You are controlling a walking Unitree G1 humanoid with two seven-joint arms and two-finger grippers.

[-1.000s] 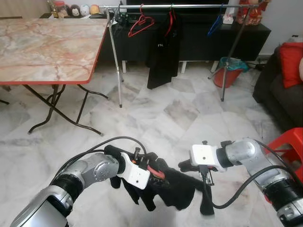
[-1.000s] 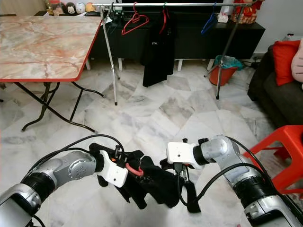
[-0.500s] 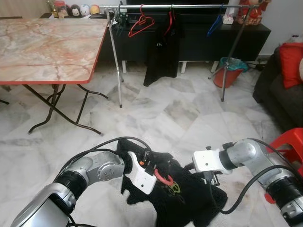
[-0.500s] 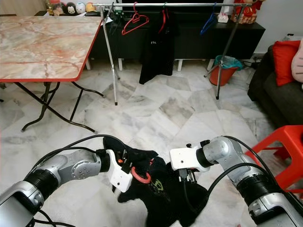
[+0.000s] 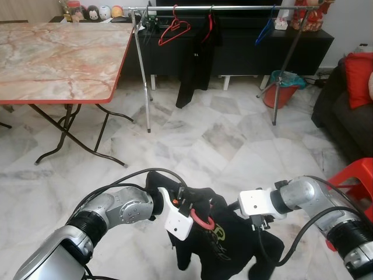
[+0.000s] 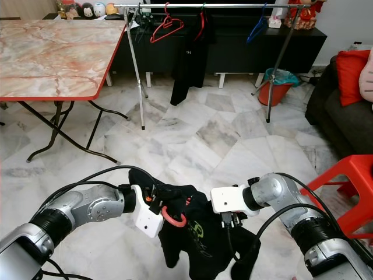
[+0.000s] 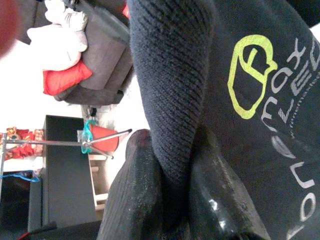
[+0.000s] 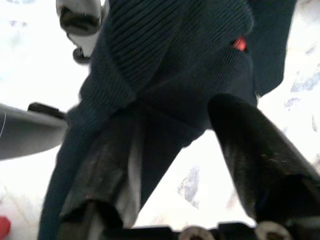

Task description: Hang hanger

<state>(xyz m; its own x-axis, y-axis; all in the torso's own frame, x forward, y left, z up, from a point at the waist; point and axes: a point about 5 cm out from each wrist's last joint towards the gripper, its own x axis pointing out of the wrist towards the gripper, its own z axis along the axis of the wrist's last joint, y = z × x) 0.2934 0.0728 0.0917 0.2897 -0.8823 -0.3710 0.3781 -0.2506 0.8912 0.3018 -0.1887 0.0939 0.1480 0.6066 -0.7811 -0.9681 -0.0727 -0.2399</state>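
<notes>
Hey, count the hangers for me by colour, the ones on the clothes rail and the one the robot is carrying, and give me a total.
Red hangers: 3, an empty one on the rail, one under the hanging black garment, and one in the black T-shirt the claws carry.
Blue hangers: 1, on the rail.
Dark green hangers: 1, at the rail's left end.
Total: 5 hangers.

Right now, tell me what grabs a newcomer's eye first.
Low in front, a black shirt on a red hanger hangs between both arms, pinched by the left claw. Across the marble floor, a rack carries a black garment; a red-edged table stands left.
</notes>
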